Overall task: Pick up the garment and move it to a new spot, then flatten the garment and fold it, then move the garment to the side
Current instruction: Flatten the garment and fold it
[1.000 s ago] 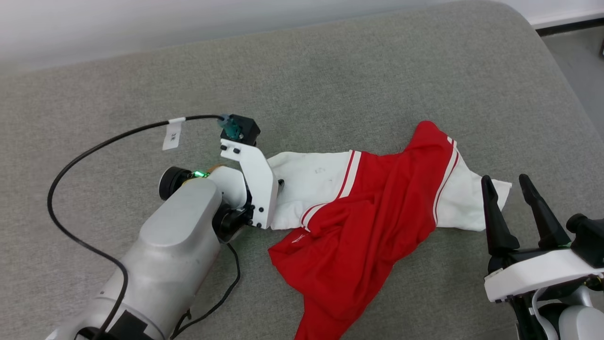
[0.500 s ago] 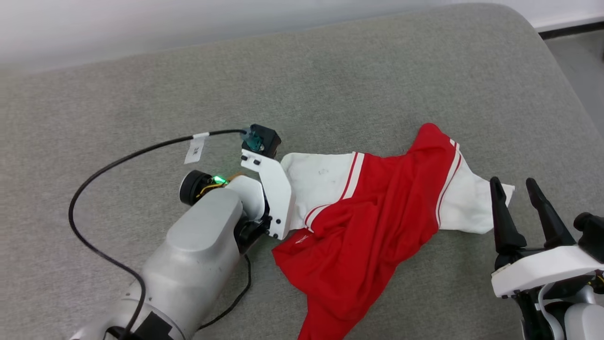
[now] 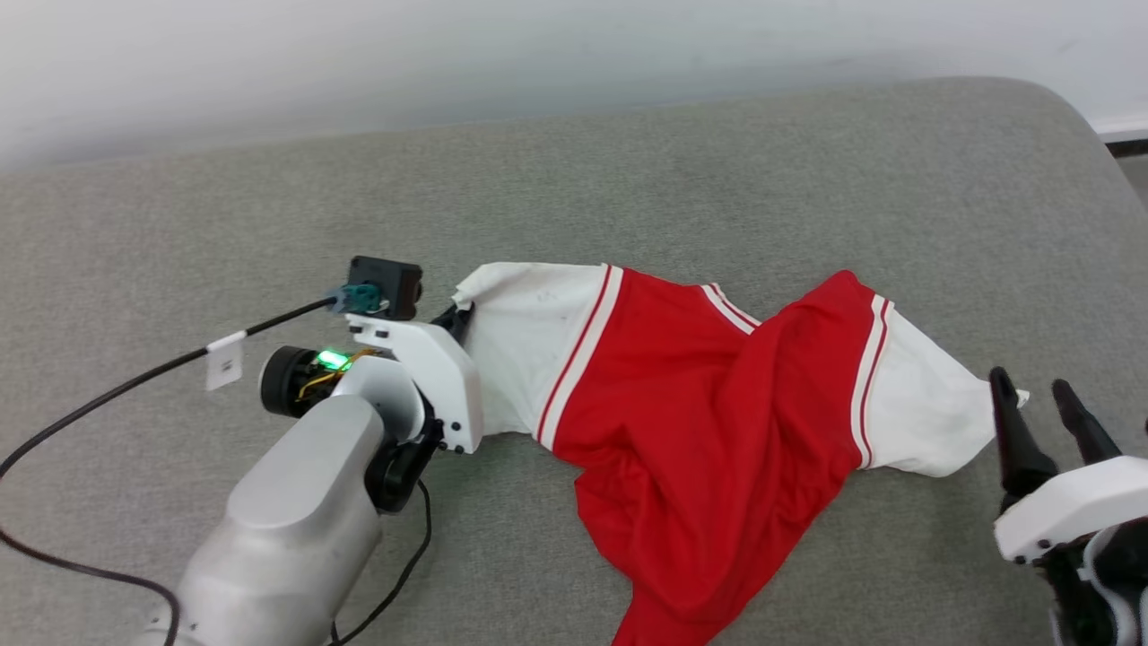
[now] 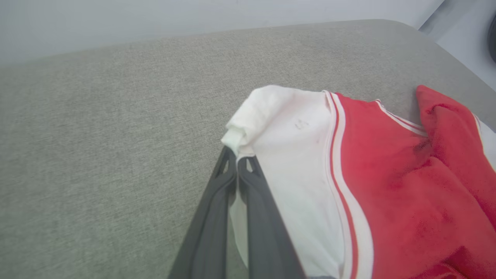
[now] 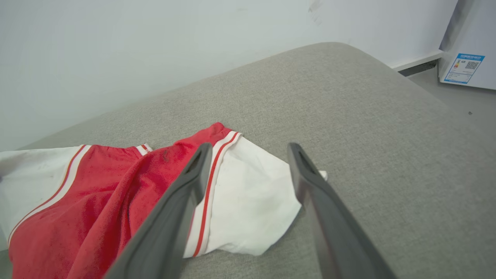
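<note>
- Left gripper (image 4: pixel 237 155): clenched on the rolled hem of the near white sleeve (image 4: pixel 294 131). The fabric is pinched at the fingertips, and the rest of the sleeve spreads away to the gripper's right.
- Right gripper (image 5: pixel 248 149): jaws apart, grasping nothing. The far white sleeve (image 5: pixel 248 197) lies under and between its fingers. The tips do not touch the cloth.
- Step in hand, as judged: secure the second hold before lifting. Lower the right gripper over the sleeve hem, take in both layers, then close. Do not loosen the left clamp, because thin fabric slips from a shallow pinch.
- Raise both grippers together and level. Uneven height would bunch the red body.
- Garment (image 3: pixel 700 422): it lies between the two grippers on the grey cushion (image 3: pixel 628 179). Its long axis runs sleeve to sleeve, from one gripper to the other.
- The red body is crumpled, and a fold trails back toward the robot, between the arms.
- Beyond both fingertips there is bare cushion, available as the new spot.
</note>
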{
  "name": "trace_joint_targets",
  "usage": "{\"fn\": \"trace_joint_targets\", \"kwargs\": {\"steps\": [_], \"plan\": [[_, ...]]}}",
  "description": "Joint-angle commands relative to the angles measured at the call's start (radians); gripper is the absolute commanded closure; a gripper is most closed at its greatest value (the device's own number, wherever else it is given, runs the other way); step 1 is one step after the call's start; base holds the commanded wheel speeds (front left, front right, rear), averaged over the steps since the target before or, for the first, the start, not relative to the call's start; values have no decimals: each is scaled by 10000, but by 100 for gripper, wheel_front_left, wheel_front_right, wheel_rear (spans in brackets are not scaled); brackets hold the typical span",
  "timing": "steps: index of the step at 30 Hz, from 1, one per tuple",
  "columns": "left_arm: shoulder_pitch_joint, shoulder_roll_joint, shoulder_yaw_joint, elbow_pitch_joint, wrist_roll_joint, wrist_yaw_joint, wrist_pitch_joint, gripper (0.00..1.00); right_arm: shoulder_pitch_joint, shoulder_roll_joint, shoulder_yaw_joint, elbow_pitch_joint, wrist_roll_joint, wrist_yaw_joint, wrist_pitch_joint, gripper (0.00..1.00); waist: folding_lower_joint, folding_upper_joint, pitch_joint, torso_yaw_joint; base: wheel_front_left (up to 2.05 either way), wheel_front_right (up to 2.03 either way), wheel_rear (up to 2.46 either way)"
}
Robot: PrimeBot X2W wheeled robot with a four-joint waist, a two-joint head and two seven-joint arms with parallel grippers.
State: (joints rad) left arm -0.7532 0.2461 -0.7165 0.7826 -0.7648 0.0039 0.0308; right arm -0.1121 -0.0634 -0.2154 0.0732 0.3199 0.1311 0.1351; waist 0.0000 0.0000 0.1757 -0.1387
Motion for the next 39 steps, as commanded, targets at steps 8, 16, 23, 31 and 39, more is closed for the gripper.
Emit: {"fn": "trace_joint_targets", "kwargs": {"steps": [8, 16, 23, 31, 39], "plan": [[998, 1210, 385, -2987, 59, 1086, -33, 100, -1124, -969, -1371, 1690, 335, -7, 2763, 0, 0, 0, 146, 659, 0, 0, 0], [1493, 2049, 611, -6079, 230, 2034, 408, 100, -2559, -1563, -1663, 3129, 37, -7, 5045, 0, 0, 0, 931, 1172, 0, 0, 0], [1586, 2392, 635, -7432, 406, 2450, 646, 100, -3601, -1633, -1312, 4045, -75, -6, 5526, 0, 0, 0, 1657, 1438, 0, 0, 0], [1810, 2563, 649, -7720, 383, 2638, 684, 100, -3642, -1473, -1023, 4972, 50, -6, 6434, 100, 0, 0, 1676, 1427, 0, 0, 0], [1827, 2774, 1029, -7643, 515, 2881, 112, 100, -4130, -2058, -689, 3649, -638, -7, 5346, 100, 0, 0, 993, 1149, 0, 0, 0]]}}
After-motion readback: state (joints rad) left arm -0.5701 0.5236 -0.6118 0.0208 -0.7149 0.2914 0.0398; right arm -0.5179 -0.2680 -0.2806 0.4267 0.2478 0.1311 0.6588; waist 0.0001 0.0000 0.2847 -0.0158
